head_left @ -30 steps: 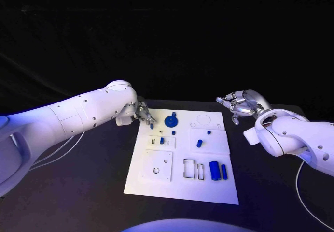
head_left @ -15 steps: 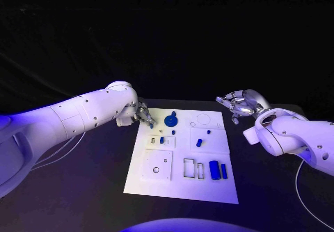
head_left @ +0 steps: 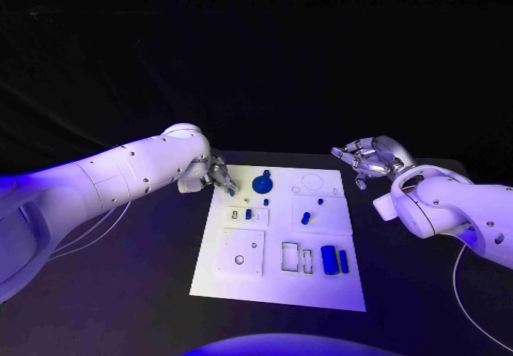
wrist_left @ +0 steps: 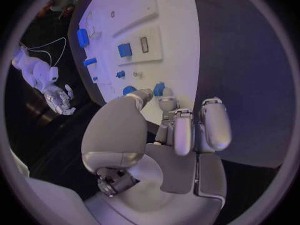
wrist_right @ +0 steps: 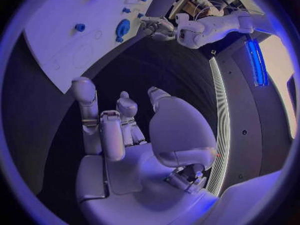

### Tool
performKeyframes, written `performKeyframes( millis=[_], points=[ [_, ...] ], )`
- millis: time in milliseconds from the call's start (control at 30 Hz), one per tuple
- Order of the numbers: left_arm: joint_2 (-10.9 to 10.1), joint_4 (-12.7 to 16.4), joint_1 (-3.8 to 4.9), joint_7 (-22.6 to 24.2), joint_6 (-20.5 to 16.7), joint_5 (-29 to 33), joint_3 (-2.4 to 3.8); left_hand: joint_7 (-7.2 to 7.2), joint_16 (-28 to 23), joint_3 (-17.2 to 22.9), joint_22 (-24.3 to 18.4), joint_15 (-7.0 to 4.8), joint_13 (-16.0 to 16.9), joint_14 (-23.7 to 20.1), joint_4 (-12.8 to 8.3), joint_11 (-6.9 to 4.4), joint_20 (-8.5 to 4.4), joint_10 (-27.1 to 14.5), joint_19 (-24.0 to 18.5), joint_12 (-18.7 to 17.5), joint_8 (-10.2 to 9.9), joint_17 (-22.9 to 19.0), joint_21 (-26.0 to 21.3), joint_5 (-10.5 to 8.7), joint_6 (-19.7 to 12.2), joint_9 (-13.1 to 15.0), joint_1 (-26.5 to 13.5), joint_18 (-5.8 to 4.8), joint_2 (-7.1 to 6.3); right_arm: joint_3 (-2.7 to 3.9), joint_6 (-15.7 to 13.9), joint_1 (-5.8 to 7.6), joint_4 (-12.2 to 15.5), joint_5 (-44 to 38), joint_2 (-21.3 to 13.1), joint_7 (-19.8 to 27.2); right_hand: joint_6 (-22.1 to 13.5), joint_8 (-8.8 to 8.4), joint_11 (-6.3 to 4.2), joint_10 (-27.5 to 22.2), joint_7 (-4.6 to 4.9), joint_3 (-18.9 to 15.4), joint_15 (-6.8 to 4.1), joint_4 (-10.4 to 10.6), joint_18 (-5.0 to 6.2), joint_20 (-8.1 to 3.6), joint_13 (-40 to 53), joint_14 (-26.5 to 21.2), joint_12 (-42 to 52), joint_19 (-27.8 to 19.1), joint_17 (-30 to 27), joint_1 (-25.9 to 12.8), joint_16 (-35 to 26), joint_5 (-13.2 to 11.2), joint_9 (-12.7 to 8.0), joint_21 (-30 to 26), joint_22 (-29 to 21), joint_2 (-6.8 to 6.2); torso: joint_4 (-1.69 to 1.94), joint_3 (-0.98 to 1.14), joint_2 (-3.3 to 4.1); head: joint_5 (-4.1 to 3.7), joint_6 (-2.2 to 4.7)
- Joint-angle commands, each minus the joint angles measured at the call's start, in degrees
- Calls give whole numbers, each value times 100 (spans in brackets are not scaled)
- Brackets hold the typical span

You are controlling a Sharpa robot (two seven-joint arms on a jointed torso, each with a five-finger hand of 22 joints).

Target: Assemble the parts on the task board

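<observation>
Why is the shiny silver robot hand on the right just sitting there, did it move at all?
No. The right robot hand hangs in the same spot past the white task board's far right corner as in the earlier pictures.

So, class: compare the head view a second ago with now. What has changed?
Almost nothing. The left hand stays at the far left corner of the white board, fingertips just above a small blue piece. The right hand stays raised, holding nothing, beyond the board's far right corner. The other blue pieces have not moved.
</observation>
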Motion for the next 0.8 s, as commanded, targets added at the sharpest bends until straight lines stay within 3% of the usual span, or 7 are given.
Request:
performKeyframes(
  millis=[33,100,167,233,367,567,800],
  points=[
    [17,-3,0,42,-6,121,1,-14,24,107,5,23,8,409,-24,-23,40,-36,-10,11,-21,837,-20,24,56,-8,190,-35,72,1,76,-4,-4,-8,7,35,-33,26,-3,-48,1,-22,-36,1,55,-27,-4,299,38,-2,355,27,-24,15,-5,-8,2,6,4,0,0,-1,-10],
    [16,-4,0,104,-97,193,0,-45,21,392,13,-6,1,407,-223,-54,22,-46,-10,3,-8,831,-17,38,29,3,577,-34,232,1,78,-4,-6,-8,9,36,-33,26,-3,-48,1,-22,-36,1,55,-27,-4,299,38,-2,355,27,-24,15,-5,-8,2,6,7,2,-3,-4,-14],
    [12,-4,0,183,-215,280,0,-42,13,779,11,-20,-3,403,-477,-60,7,-52,-15,-13,48,817,-19,54,-10,49,901,-33,296,1,80,-5,-9,-7,12,36,-33,26,-3,-48,1,-22,-36,1,55,-27,-4,299,38,-2,355,27,-24,15,-5,-8,2,6,7,1,-7,-3,-15],
    [7,-8,0,246,-305,357,0,28,12,1406,18,26,-45,404,-628,-28,24,-39,-19,-44,235,816,-17,37,-58,186,876,-32,154,1,83,-6,-12,-7,15,35,-33,29,-3,-45,1,-26,-36,3,56,-27,0,299,42,-2,353,30,-25,27,-6,-12,0,11,7,2,-7,0,-13],
    [-4,-20,0,329,-405,448,-1,-1,10,1839,45,17,-181,403,-785,-24,43,-72,-14,-126,363,813,-3,43,-102,276,769,-39,93,1,90,-7,-15,-7,18,32,-33,29,-3,-45,1,-26,-36,3,56,-27,0,299,42,-2,353,30,-25,27,-6,-12,0,11,4,3,-9,5,-13],
    [-78,39,0,367,-422,545,-1,-1,-1,2086,45,14,-240,398,-909,-30,47,-73,-18,-157,435,789,-3,51,-111,319,677,-37,33,1,95,-9,-14,-7,13,27,-33,32,-3,-38,1,-29,-36,6,55,-27,8,299,48,0,353,29,-26,40,-7,-10,3,17,5,6,-11,14,-12],
    [-501,677,-1,303,-523,778,-1,-6,-10,2209,60,7,-240,393,-979,-37,50,-42,-12,-146,476,768,4,59,-101,339,604,-40,-8,0,98,-10,-3,-6,-15,20,-32,34,-3,-43,0,-32,-36,7,56,-27,1,299,45,-2,353,28,-26,50,-8,-17,-2,23,19,4,-16,28,-10]
  ],
)
